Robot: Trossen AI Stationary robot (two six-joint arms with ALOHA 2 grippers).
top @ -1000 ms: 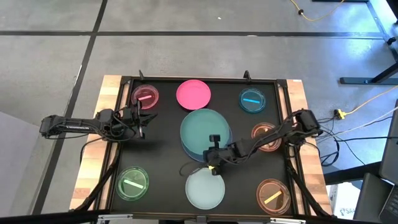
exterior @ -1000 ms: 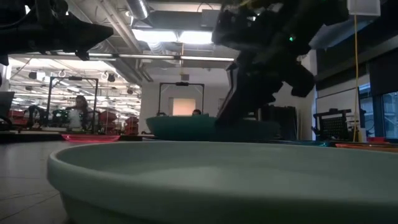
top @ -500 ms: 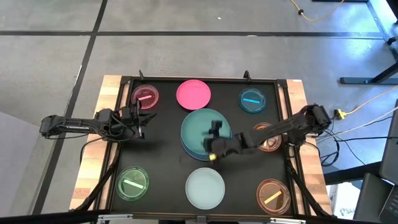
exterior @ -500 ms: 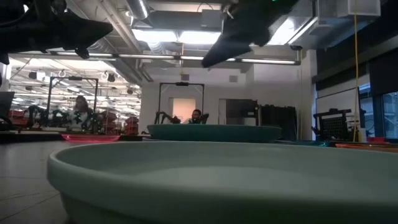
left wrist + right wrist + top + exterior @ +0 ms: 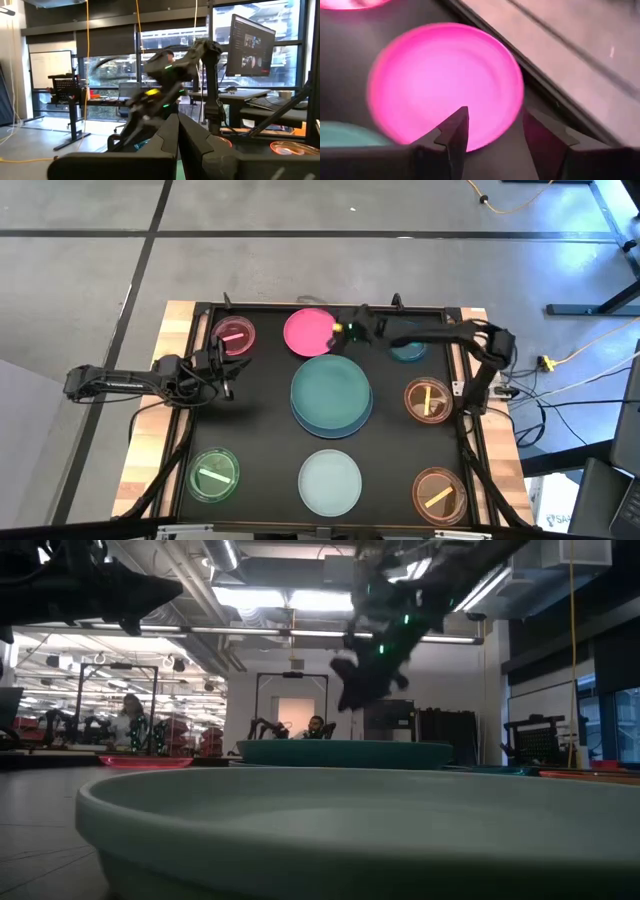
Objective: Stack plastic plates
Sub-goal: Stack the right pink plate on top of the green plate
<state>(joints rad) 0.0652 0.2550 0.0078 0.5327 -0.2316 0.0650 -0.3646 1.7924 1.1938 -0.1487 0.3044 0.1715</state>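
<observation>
A dark green plate [image 5: 331, 390] lies on a larger blue-grey plate [image 5: 303, 418] at the table's middle. The pale mint plate [image 5: 330, 482] lies flat near the front edge, and the pink plate [image 5: 308, 332] lies flat at the far middle. My right gripper [image 5: 333, 330] hovers open above the pink plate's right rim [image 5: 507, 125], one finger over the plate and one outside it, touching nothing. In the low view my right gripper [image 5: 352, 680] hangs well above the table. My left gripper [image 5: 178, 142] waits shut at the table's left [image 5: 226, 372], with nothing in it.
Small translucent dishes lie around the black mat: pink [image 5: 233, 335] far left, blue [image 5: 407, 348] far right under my right arm, orange [image 5: 428, 400] at right, orange [image 5: 438, 493] near right, green [image 5: 214, 475] near left. A wooden border [image 5: 160, 410] frames the mat.
My right gripper has risen from the near rim of the dark green plate and swung across the stack toward the table's far edge, ending over the pink plate. The dark green plate stays lying on the blue-grey plate.
</observation>
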